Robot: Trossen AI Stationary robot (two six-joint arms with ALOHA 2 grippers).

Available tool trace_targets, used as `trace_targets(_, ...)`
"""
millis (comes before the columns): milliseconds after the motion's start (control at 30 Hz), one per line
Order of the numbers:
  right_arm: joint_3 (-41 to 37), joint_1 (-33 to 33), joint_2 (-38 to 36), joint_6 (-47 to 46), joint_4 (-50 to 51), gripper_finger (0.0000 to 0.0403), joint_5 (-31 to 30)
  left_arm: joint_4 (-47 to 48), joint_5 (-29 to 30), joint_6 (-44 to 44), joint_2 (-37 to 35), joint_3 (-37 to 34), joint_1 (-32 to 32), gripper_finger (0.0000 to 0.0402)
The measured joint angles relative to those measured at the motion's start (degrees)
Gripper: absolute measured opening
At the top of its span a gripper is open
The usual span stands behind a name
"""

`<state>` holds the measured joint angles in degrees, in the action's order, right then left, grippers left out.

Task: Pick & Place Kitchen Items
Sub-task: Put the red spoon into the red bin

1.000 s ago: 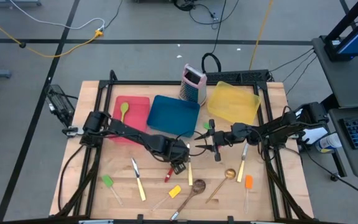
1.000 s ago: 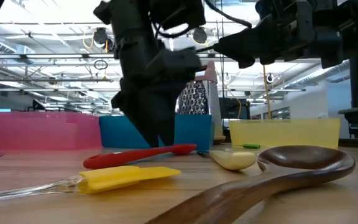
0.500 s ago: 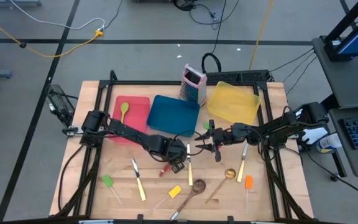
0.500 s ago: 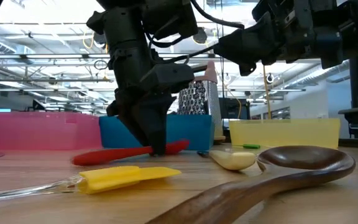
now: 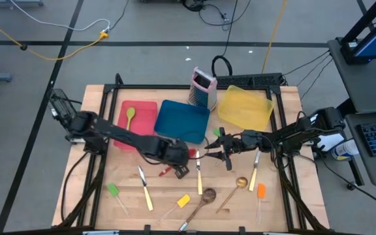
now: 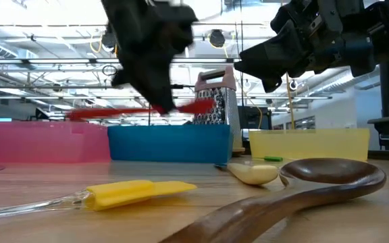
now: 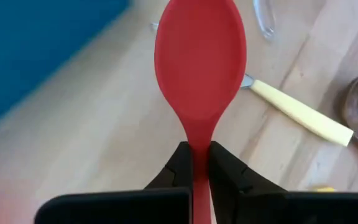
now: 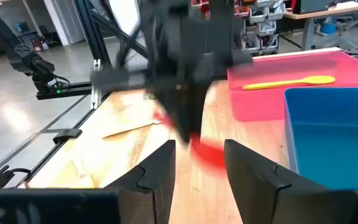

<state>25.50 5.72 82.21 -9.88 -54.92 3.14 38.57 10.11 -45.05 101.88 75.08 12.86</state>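
Observation:
My left gripper (image 5: 177, 168) hangs above the table's middle, shut on a red spoon (image 6: 140, 112) that floats level above the wood; the left wrist view shows its bowl (image 7: 201, 56) ahead of the fingers. My right gripper (image 5: 218, 152) hovers open just right of it, fingers level and pointing at the left arm (image 8: 197, 171), nothing between them. Other kitchen items lie flat on the near half: a green spatula (image 5: 113, 190), a pale-handled knife (image 5: 145, 189), a yellow spatula (image 5: 183, 201), a wooden spoon (image 5: 204, 196), an orange spatula (image 5: 260, 190). My left gripper pinches the red spoon's handle (image 7: 201, 155) between its two fingers, close behind the bowl. The fingers slant down from the table's left and lie across the handle. The spoon is lifted clear of the table and stays about level, its long handle end (image 6: 80, 115) sticking out free.
A red tray (image 5: 145, 127) holding a green spoon (image 5: 130, 116), a blue tray (image 5: 183, 121) and a yellow tray (image 5: 245, 108) line the far half. A metal grater (image 5: 203, 88) stands behind them. More cutlery (image 5: 255, 166) lies near the right arm.
My left gripper has shut on the red spoon's handle and risen, drifting a little toward the table's left. The spoon, which lay on the wood, now hangs level well above it. My right gripper has rolled slightly in place.

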Motion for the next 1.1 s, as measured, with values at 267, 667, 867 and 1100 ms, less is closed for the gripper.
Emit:
trace_targets(267,0.00,0.00,0.00,0.02,0.00,0.0130,0.00,25.80,19.89,-13.19,-15.69,0.05,-3.10,0.0012)
trace_targets(667,0.00,0.00,0.00,0.02,0.22,0.0130,-0.02,33.61,25.05,-18.48,-18.36,-5.07,-19.50,0.0015)
trace_targets(867,0.00,0.00,0.00,0.02,1.11,0.0130,-0.02,33.16,20.34,-17.89,-18.56,-16.58,-29.08,0.0021)
trace_targets(1100,0.00,0.00,0.00,0.04,0.23,0.0130,-0.04,17.91,15.18,-11.98,-18.88,-27.09,-33.47,0.0015)
